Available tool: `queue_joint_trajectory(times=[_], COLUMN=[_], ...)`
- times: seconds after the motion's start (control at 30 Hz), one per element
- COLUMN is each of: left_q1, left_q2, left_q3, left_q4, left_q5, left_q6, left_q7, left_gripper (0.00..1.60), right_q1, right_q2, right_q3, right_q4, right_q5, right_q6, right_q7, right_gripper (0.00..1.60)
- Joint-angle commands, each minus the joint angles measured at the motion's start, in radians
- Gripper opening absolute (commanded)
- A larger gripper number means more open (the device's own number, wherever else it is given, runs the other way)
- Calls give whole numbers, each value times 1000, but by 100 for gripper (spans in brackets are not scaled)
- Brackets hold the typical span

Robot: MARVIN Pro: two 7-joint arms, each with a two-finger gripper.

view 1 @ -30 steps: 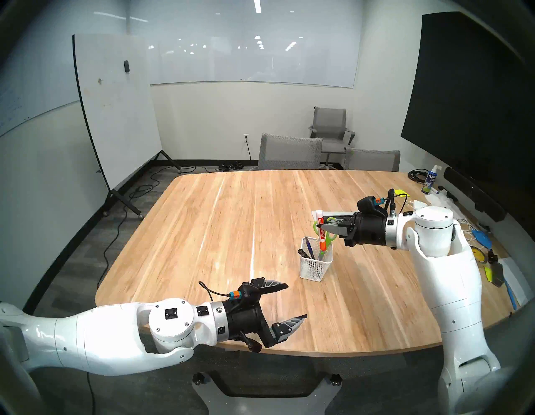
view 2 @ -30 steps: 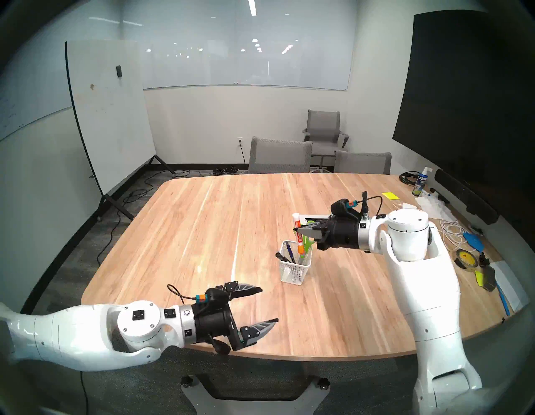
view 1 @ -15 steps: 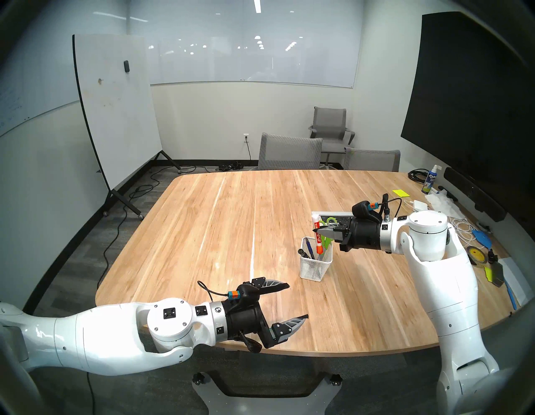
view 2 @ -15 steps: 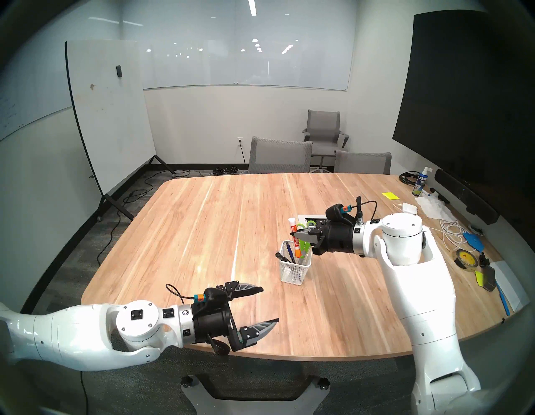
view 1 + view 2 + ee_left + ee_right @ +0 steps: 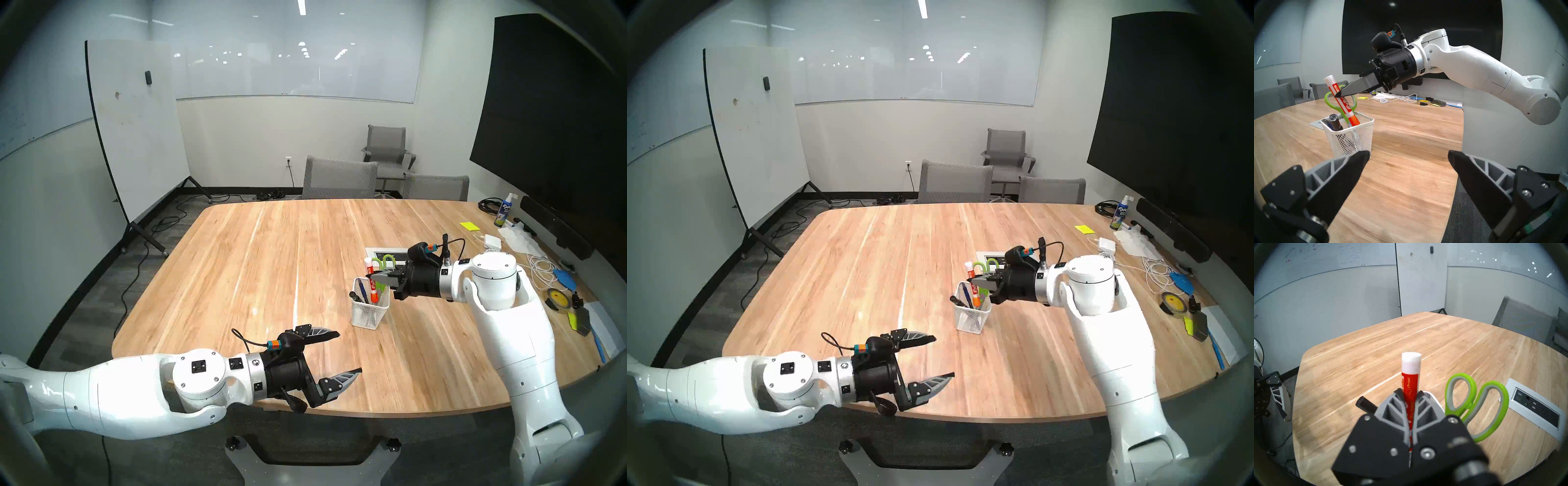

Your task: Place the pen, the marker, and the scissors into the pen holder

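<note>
Gripping the red-and-white marker (image 5: 1342, 100) mid-barrel in the clamped right gripper (image 5: 1338, 95), orange cap down inside the pen holder (image 5: 1349, 135), white end tilted up beside the scissors (image 5: 1478, 404); left gripper (image 5: 349, 353) spread wide, empty.

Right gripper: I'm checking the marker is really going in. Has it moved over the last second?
Yes. The right gripper, shut on the marker, has sunk toward the pen holder, uncovering more of the power outlet panel behind it.

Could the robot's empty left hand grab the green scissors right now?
Probably not easily. The left gripper is open, but the right gripper, shut on the orange marker, sits right in front of the scissors in the pen holder.
</note>
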Motion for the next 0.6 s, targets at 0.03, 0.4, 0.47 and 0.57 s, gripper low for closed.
queue_joint_trajectory(times=[0.03,0.4,0.47,0.57], left_q1=[-5,-6,-6,-6], left_q2=[-4,-4,-4,-4], left_q3=[-8,-8,-8,-7], left_q4=[-12,-12,-12,-12], left_q5=[4,4,4,4], left_q6=[-13,-13,-13,-13], left_q7=[5,5,5,6], left_gripper=[160,160,160,160], right_q1=[5,-12,-14,-16], right_q2=[-3,1,1,1], right_q3=[3,-4,-5,-8], right_q4=[2,5,7,8], right_q5=[0,-10,-12,-16], right_q6=[-13,-24,-28,-32], right_q7=[-2,-2,-2,-4], right_gripper=[0,0,0,0])
